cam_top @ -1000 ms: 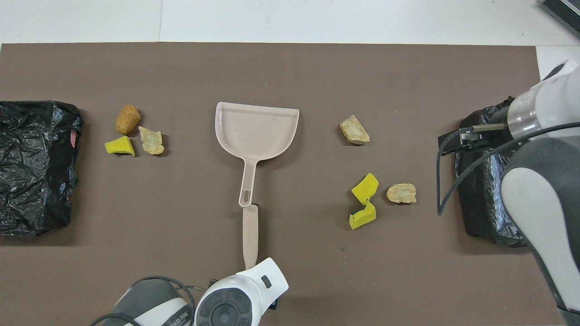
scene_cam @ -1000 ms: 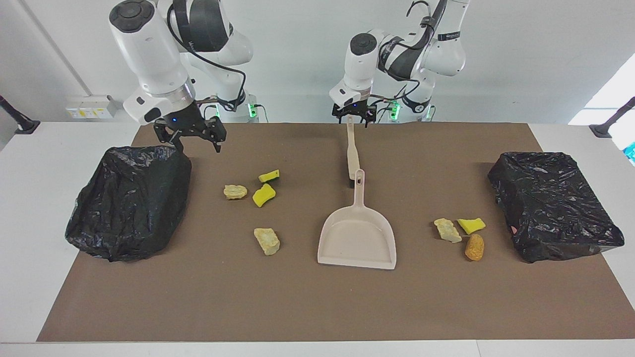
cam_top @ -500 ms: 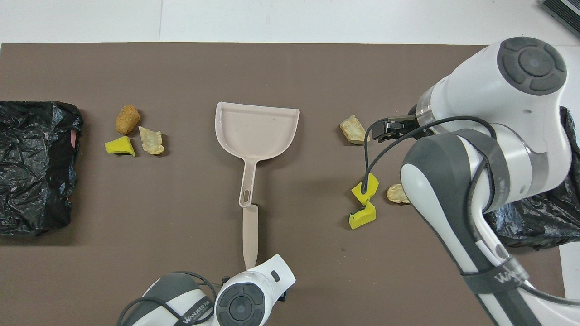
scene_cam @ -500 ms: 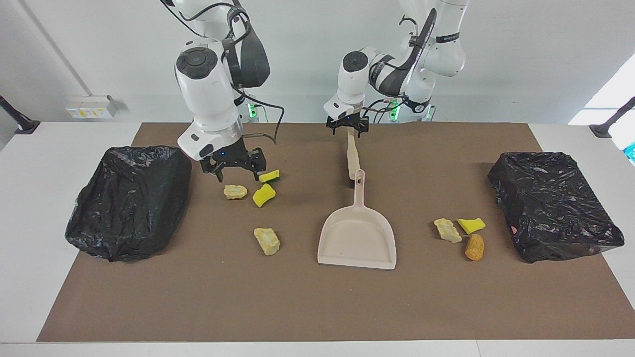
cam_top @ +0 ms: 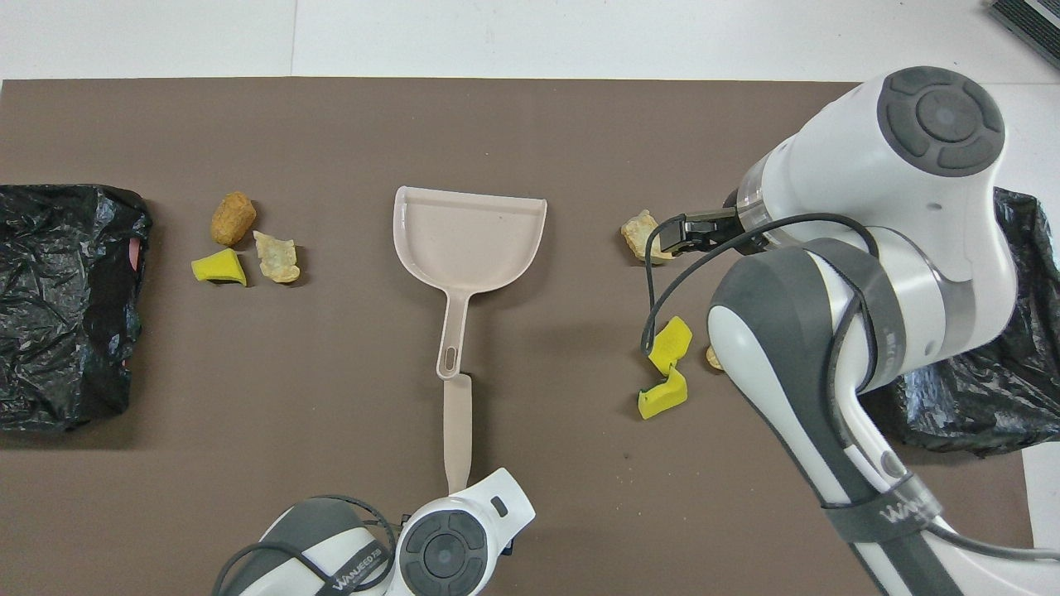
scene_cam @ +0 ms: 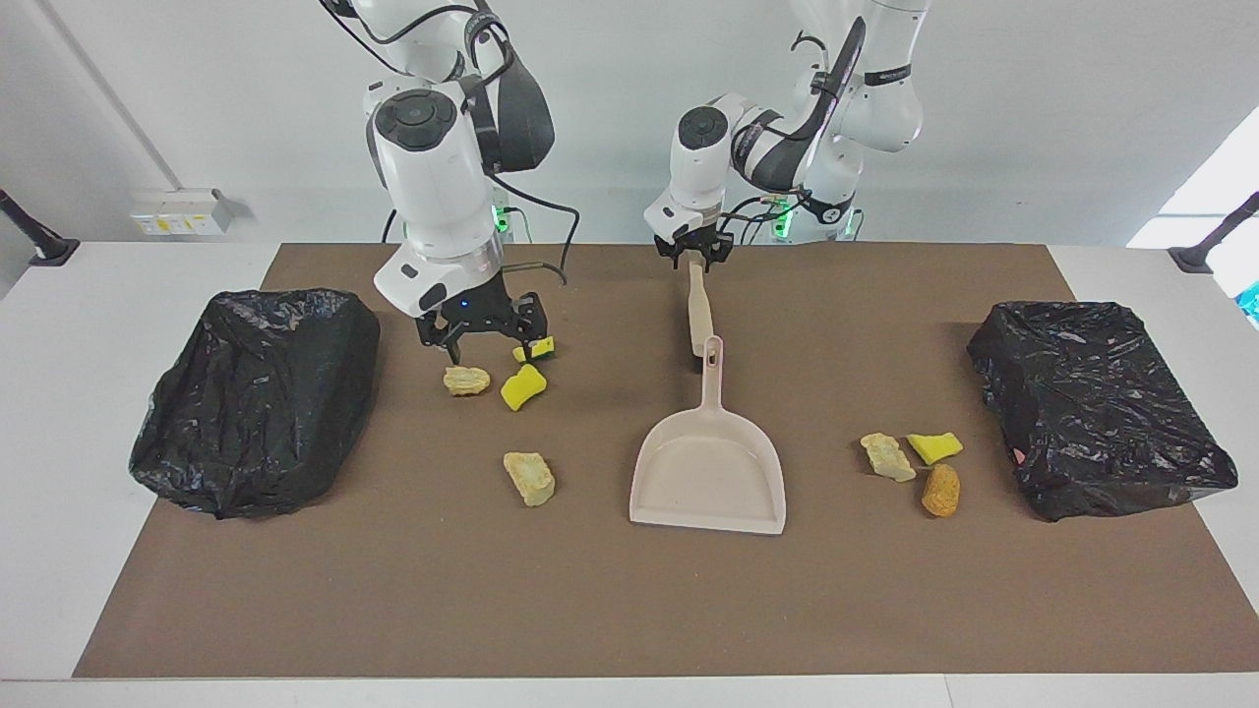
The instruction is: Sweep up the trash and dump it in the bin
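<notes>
Now the left gripper [scene_cam: 694,258] is closing on the brush [scene_cam: 697,310] handle; the right gripper [scene_cam: 482,346] (fingers spread, holding nothing) hangs over trash [scene_cam: 466,380].

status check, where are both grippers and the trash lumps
Left gripper at tip of beige brush handle. Right gripper open, low over the yellow sponge wedges and tan lump. Beige plastic dustpan empty. Nothing blocking.

The right gripper [scene_cam: 480,337] hangs low over the counter [scene_cam: 590,590], wrist vertical, fingers spread. The left gripper [scene_cam: 694,252] points straight down at the counter's robot-side edge, forearm bent steeply.
</notes>
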Available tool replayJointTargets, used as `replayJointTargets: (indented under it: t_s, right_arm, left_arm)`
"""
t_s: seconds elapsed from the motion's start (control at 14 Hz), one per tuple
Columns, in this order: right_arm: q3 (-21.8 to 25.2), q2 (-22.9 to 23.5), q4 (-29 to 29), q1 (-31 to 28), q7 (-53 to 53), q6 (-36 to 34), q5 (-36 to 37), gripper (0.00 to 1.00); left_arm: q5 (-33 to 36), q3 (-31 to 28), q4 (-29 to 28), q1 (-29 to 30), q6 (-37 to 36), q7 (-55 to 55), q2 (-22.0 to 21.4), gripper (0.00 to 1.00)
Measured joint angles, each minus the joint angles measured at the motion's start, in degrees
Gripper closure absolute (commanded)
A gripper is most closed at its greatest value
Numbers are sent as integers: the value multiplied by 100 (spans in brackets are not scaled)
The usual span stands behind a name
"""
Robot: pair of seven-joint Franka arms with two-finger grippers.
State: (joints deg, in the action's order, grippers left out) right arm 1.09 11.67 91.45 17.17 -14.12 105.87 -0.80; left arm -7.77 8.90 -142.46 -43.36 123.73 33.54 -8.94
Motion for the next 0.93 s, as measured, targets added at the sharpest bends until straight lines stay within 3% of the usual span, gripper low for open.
replayJointTargets:
  t_s: [0.57,0.93]
  right_arm:
    - [-1,15,-26,196,-384,115,10,0]
    - [-8,210,-5,711,-1353,543,10,0]
  left_arm:
    - [6,-145,423,408,-727,-299,-43,100]
    - [11,-173,682,1245,-2075,-1213,-433,100]
